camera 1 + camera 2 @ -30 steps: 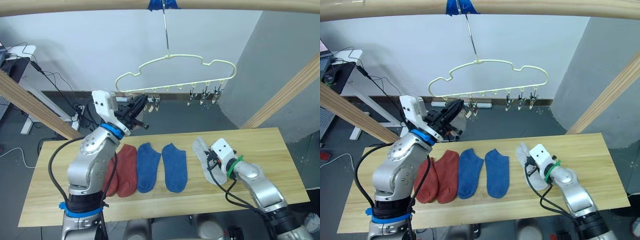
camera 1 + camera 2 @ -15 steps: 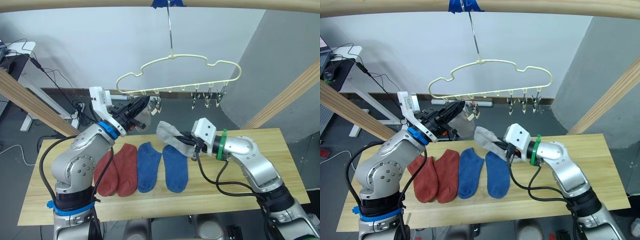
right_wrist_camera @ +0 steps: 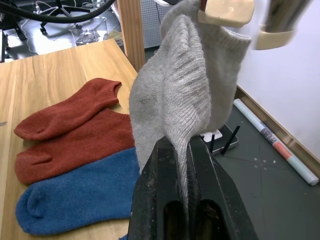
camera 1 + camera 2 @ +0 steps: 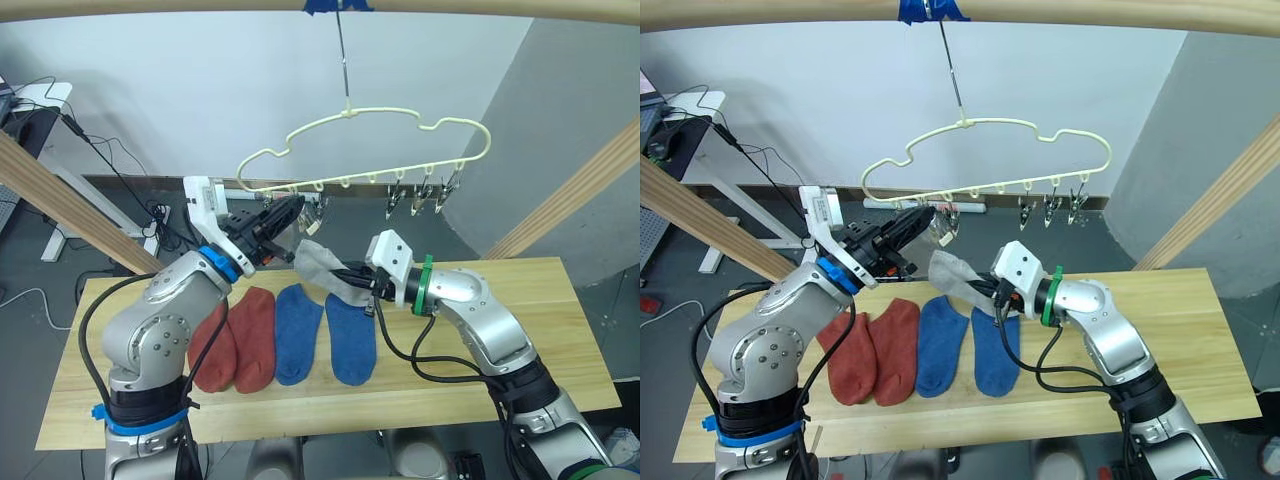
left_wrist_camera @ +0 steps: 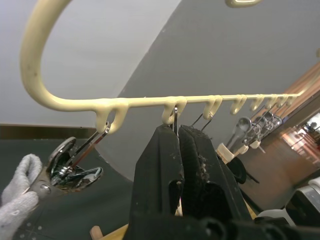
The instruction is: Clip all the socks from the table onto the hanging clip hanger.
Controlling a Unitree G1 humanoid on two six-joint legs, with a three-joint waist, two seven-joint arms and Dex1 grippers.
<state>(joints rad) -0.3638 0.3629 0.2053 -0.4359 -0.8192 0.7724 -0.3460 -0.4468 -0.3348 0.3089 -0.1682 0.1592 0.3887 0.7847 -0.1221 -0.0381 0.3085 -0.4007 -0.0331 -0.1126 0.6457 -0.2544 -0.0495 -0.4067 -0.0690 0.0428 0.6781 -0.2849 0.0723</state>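
Observation:
A light grey sock (image 4: 318,265) hangs in the air above the table (image 4: 540,310), with my right gripper (image 4: 352,280) shut on its lower part. The sock's top edge reaches up to the leftmost clips (image 5: 70,167) of the cream clip hanger (image 4: 380,115). There my left gripper (image 4: 290,212) is raised, its fingers (image 5: 165,165) shut on the wire of one clip. Two rust-red socks (image 4: 250,335) and two blue socks (image 4: 350,335) lie flat in a row on the table below. In the right wrist view the grey sock (image 3: 185,90) rises from between my closed fingers.
The hanger hangs by a metal hook from a round wooden pole (image 4: 480,8) marked with blue tape (image 4: 335,5). Slanted wooden poles stand at the left (image 4: 60,215) and right (image 4: 570,190). More clips (image 4: 425,195) hang at the hanger's right end.
My right gripper has lifted the grey sock off the table and carried it left and up to the clips by my left gripper. The hanger has swung slightly to the right.

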